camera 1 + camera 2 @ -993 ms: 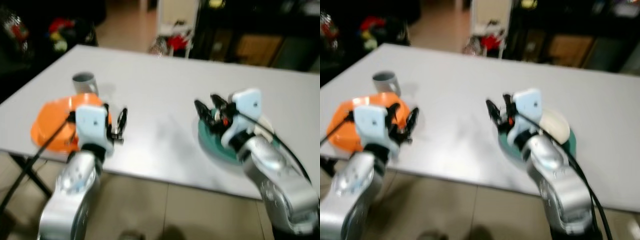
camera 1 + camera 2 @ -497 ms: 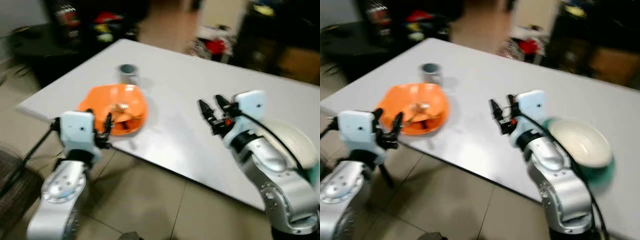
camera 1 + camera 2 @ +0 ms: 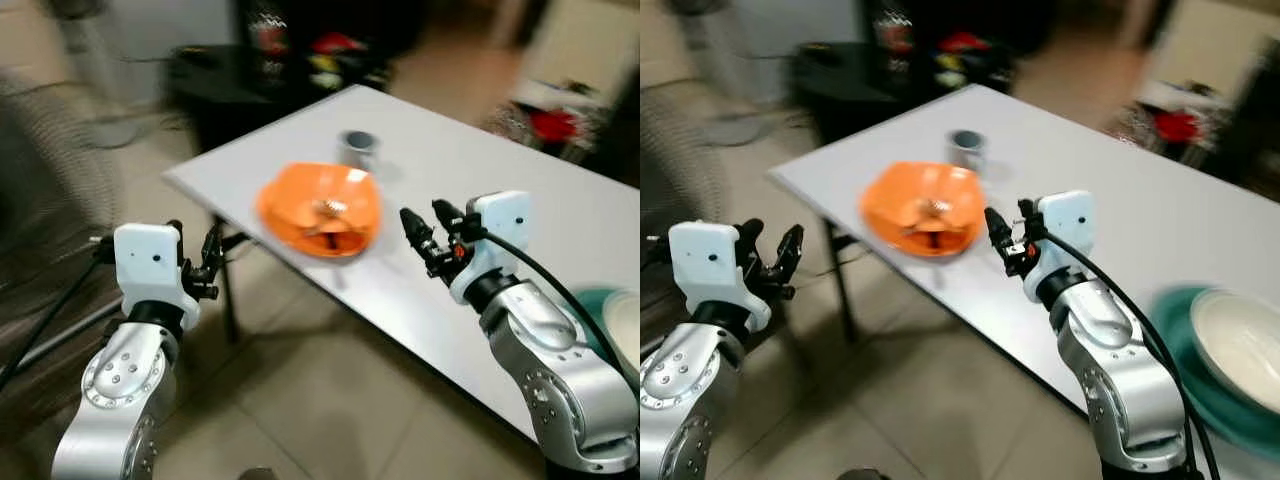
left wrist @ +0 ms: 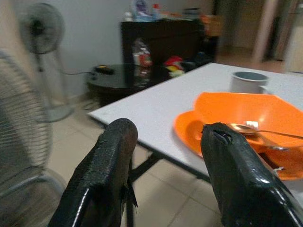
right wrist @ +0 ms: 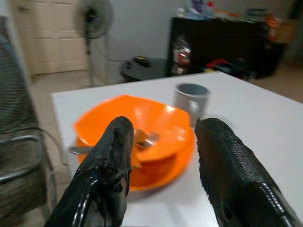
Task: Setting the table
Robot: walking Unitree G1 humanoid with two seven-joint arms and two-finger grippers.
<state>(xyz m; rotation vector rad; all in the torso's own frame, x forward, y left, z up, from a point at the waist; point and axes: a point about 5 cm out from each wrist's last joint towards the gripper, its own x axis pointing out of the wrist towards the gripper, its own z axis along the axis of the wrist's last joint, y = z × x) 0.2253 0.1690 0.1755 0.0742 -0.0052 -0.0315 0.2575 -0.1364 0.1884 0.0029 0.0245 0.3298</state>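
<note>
The whole view has swung left over the last second, so the camera has turned with the robot; the things on the table [image 3: 560, 210] have not moved. Nearest, the left gripper [image 3: 195, 262] hangs off the table's corner over the floor, fingers spread and empty. The right gripper [image 3: 425, 235] is over the table edge, also parted and empty, aimed at the orange bowl [image 3: 320, 205]. That bowl sits on an orange plate [image 5: 182, 156] with a spoon [image 4: 253, 131] lying in it, now centred ahead. Just behind stands a grey cup [image 3: 357, 148]. The white bowl on its teal plate [image 3: 1200, 385] now appears at the right edge of the view. Likely the robot is turning to the orange setting next.
</note>
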